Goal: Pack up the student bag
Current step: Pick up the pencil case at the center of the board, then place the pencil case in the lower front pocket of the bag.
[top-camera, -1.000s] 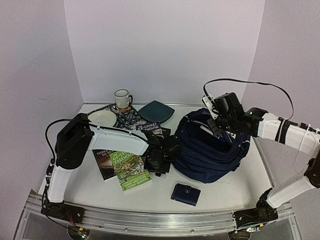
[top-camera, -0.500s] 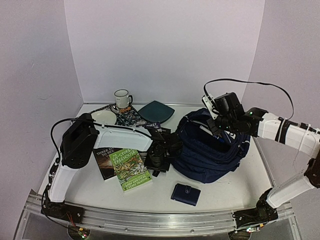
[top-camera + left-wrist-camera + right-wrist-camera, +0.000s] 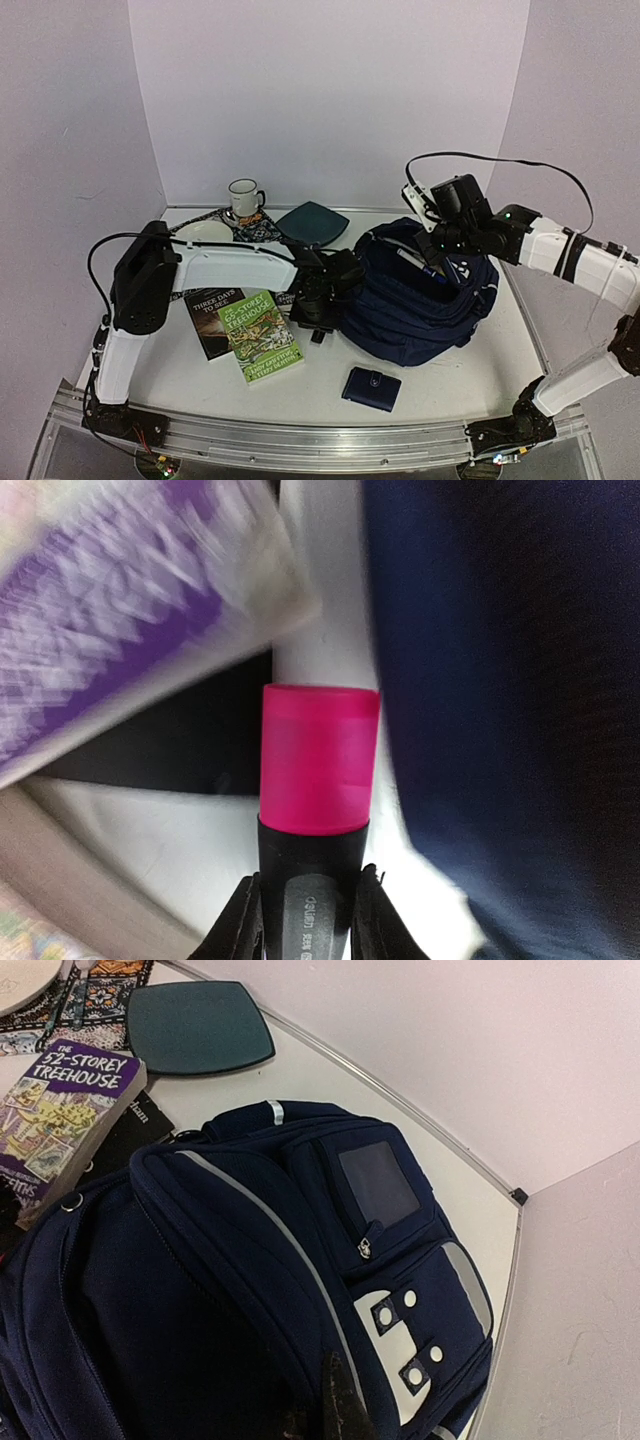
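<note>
Evidently, left fingers (image 3: 243, 928) grasped 1 pink-capped marker (image 3: 318, 770) just beside the navy student bag (image 3: 250, 1260); right fingers (image 3: 335, 1405) were clenched on the bag's upper fabric edge.

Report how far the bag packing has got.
Done: right pincer pinches the student bag open. In hand: left pincer holds a pink highlighter beside it. Left: green book, dark book and wallet lie unpacked on the table.
</note>
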`<move>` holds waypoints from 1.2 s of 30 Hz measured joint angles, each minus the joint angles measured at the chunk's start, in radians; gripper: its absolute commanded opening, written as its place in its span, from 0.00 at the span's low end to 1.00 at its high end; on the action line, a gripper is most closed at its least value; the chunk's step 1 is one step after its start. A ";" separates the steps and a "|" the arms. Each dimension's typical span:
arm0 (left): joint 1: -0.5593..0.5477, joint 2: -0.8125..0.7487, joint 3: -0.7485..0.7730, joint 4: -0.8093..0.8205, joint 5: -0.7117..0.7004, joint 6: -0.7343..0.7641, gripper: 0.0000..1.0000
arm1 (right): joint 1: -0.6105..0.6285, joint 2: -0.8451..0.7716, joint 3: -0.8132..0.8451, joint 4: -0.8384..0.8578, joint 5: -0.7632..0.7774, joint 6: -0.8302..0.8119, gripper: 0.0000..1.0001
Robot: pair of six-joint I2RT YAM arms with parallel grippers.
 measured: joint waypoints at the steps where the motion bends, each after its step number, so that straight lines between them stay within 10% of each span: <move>1: 0.001 -0.023 0.000 -0.001 -0.005 0.000 0.04 | 0.000 0.001 0.013 -0.012 -0.007 -0.002 0.00; 18: 0.021 -0.355 0.003 0.079 -0.032 -0.031 0.00 | -0.001 0.028 0.095 -0.078 -0.124 0.028 0.00; 36: 0.023 -0.217 0.010 0.356 0.336 -0.105 0.00 | 0.056 0.045 0.095 -0.067 -0.155 0.117 0.00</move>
